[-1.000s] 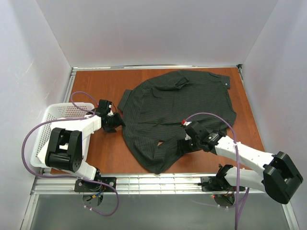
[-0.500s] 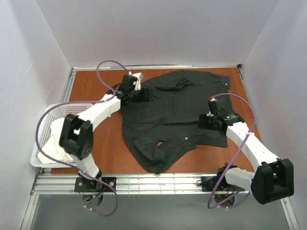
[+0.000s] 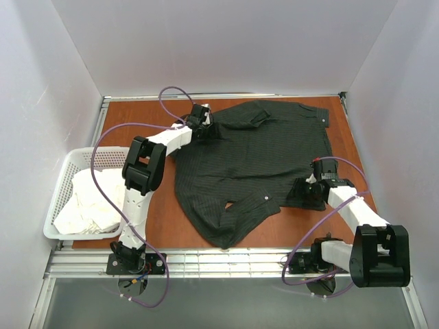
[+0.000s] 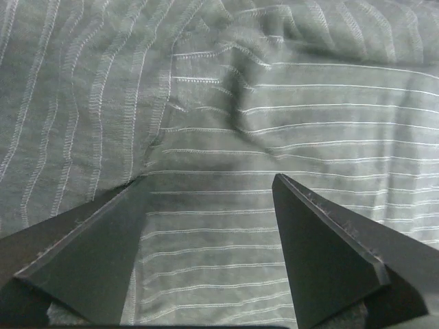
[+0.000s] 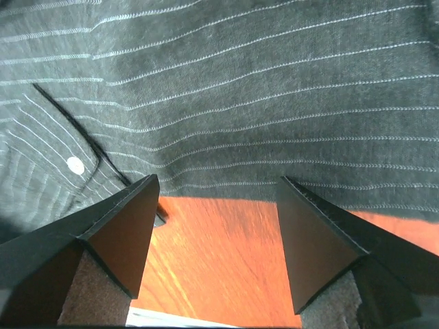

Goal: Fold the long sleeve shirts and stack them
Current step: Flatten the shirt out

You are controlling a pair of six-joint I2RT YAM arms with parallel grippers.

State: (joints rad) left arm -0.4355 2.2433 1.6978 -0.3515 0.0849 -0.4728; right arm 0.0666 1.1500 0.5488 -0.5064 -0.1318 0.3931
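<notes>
- top external view: a dark charcoal, pale-pinstriped long sleeve shirt is seen spread and rumpled across the reddish-brown wooden table.
- a white plastic lattice basket holding crumpled white cloth is set at the left edge, apart from the shirt.
- the left gripper is placed over the shirt's far left part, jaws parted, nothing pinched.
- the right gripper is lowered at the near right hem, jaws spread astride the fabric edge, ungripped.
- a purple cable is looped above the basket.
</notes>
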